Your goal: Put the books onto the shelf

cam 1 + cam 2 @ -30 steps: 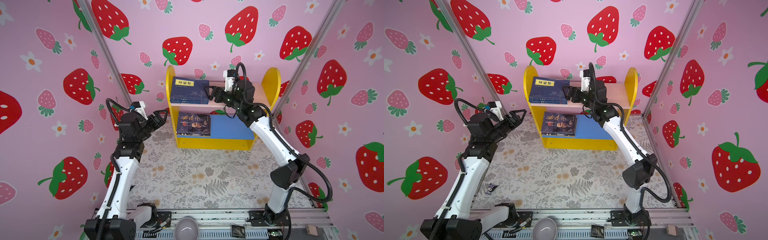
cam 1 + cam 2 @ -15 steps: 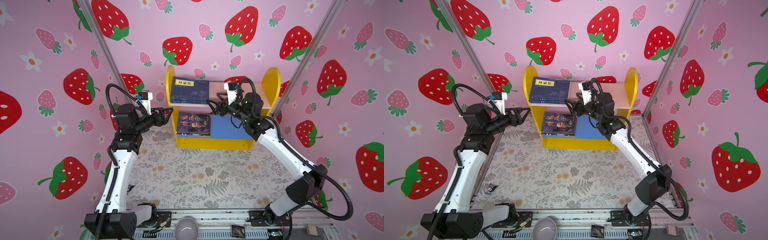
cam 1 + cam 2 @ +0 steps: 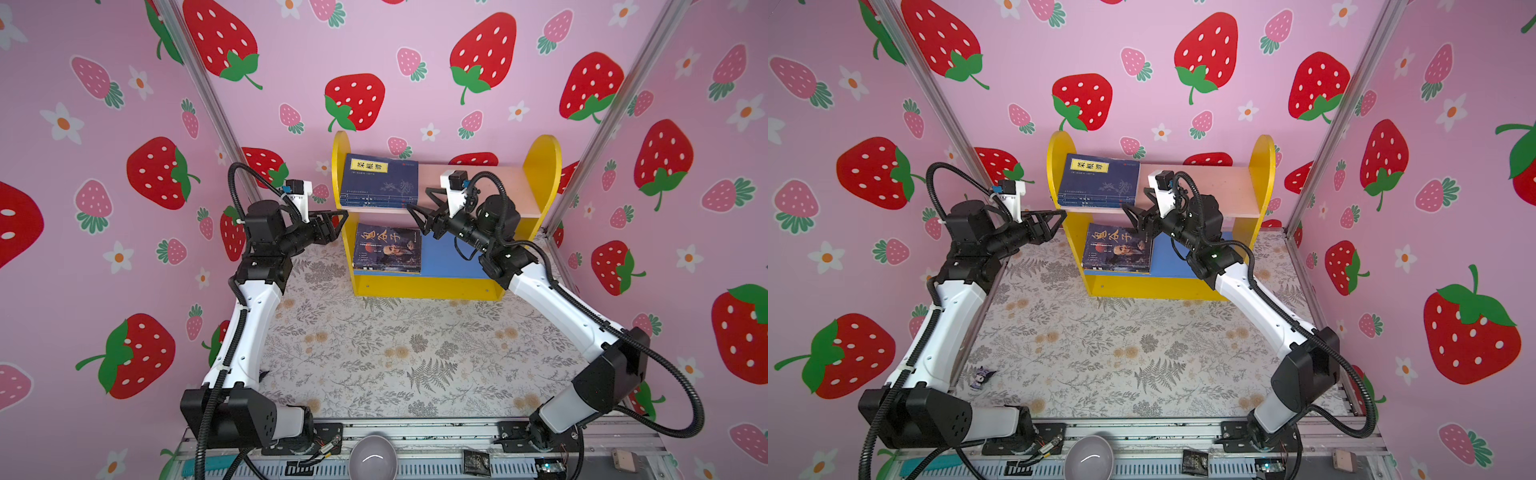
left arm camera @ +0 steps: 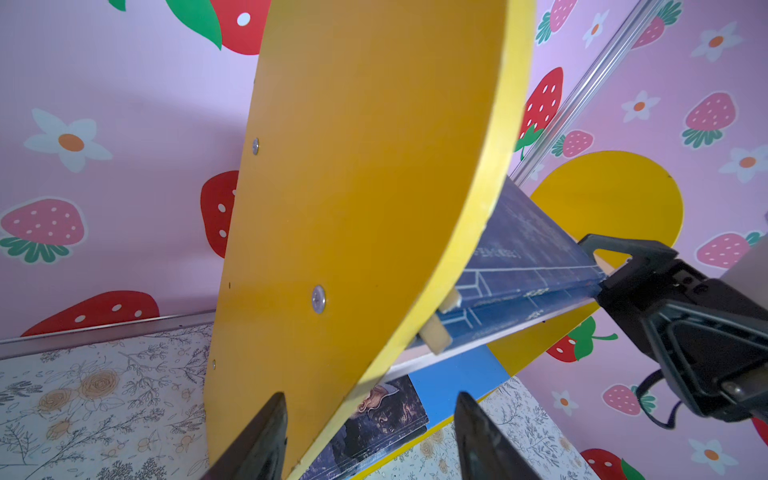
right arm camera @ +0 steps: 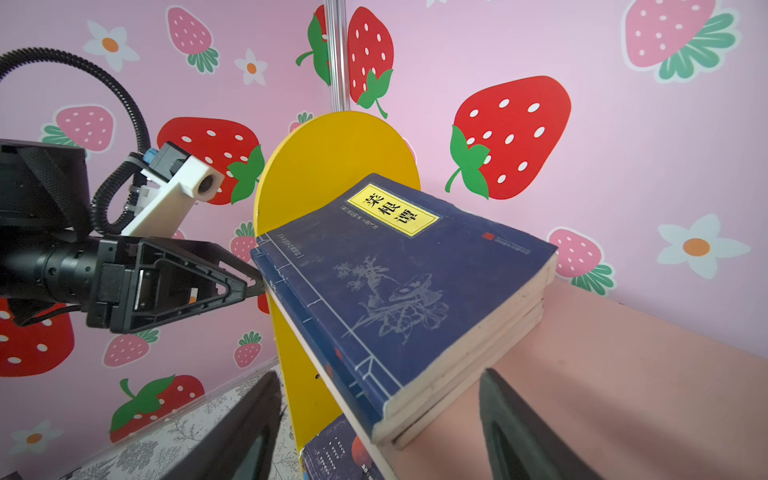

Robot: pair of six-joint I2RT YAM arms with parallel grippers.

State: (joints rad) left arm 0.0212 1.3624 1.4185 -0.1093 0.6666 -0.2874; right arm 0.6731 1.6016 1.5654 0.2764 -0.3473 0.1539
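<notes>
The shelf stands at the back of the mat. A stack of navy books lies flat on the left of its pink upper board. A dark portrait-cover book tops a stack on the blue lower board. My left gripper is open, its jaws either side of the front edge of the shelf's left side panel. My right gripper is open in front of the upper board, with the navy stack's near corner between its fingers, untouched.
The floral mat lies in front of the shelf. A small purple toy sits by the left arm's base. A grey bowl and a black packet rest on the front rail. Strawberry walls close in on three sides.
My left gripper turned and shifted a little beside the shelf's left panel. My right gripper drew back and down from over the upper board. Both jaws narrowed a little.
</notes>
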